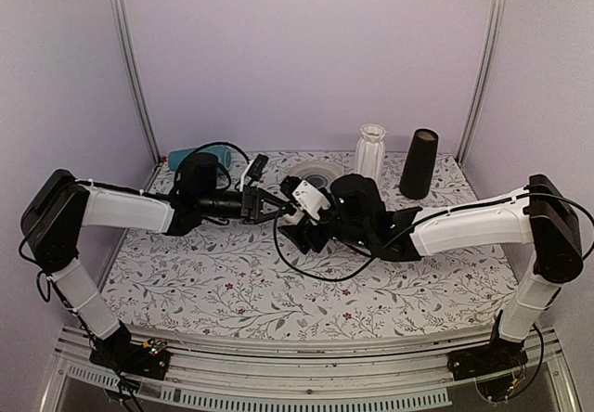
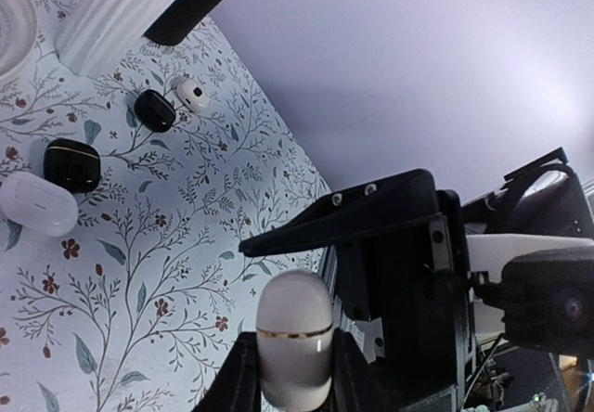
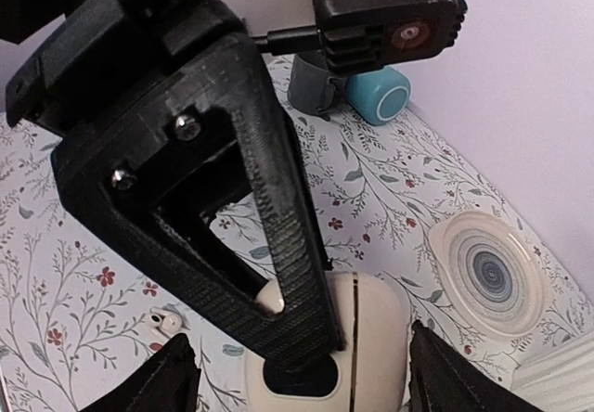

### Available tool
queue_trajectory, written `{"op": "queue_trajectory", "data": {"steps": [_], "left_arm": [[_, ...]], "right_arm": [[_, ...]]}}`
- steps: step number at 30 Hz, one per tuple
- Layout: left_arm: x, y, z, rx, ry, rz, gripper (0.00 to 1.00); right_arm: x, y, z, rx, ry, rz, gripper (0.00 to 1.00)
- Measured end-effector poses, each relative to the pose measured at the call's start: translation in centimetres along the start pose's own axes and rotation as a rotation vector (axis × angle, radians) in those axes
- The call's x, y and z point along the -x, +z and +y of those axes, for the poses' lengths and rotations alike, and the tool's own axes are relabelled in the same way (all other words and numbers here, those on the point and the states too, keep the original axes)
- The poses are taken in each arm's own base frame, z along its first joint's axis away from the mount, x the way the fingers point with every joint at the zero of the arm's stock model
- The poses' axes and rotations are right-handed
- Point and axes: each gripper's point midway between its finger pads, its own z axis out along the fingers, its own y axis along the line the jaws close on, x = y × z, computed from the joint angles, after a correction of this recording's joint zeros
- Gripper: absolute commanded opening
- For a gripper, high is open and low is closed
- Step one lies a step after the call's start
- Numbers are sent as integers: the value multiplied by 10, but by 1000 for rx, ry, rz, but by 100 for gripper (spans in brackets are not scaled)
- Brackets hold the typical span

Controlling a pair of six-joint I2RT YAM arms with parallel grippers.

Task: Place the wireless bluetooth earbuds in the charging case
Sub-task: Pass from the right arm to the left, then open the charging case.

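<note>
The charging case (image 2: pixel 294 333) is a white rounded pod with a thin gold seam, and its lid is closed. My left gripper (image 2: pixel 294 377) is shut on it and holds it above the floral table. In the right wrist view the case (image 3: pixel 376 338) lies under the left gripper's black finger. My right gripper (image 3: pixel 306 384) is open, one fingertip on either side of the case with a gap on each side. One tiny white earbud (image 3: pixel 167 321) lies on the table below. A small white earbud-like piece (image 2: pixel 192 94) lies farther off. In the top view the left gripper (image 1: pixel 277 206) and right gripper (image 1: pixel 311 212) meet mid-table.
A plain white oval pod (image 2: pixel 37 203) and two black pods (image 2: pixel 71 163) (image 2: pixel 154 110) lie on the table. At the back stand a teal cylinder (image 1: pixel 200 157), a white disc (image 1: pixel 316 171), a ribbed white vase (image 1: pixel 370 150) and a black cone (image 1: pixel 419 163). A black cable (image 1: pixel 316 268) loops under the right arm.
</note>
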Motion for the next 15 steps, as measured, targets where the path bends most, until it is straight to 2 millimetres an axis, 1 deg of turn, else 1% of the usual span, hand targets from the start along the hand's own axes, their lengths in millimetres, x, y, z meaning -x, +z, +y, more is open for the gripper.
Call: {"op": "queue_trajectory", "data": {"steps": [2,5,10,13,15], "left_arm": [[2,-2,-5,-7,40,-7,0],[7,-7,-18,-21,112,-25,0],[18,-21,-49,-62,259,-78,0],[20,-26,-61,-81,314,-101,0],[20,-29,-67,-94,343,-110,0]], "right_arm": [[3,-2,0,18,26,-7,86],[16,-11,-2,54,71,-40,89],[54,-43,-11,121,163,-144,89],[73,-59,-15,174,222,-200,89],[82,-67,-19,214,266,-229,89]]}}
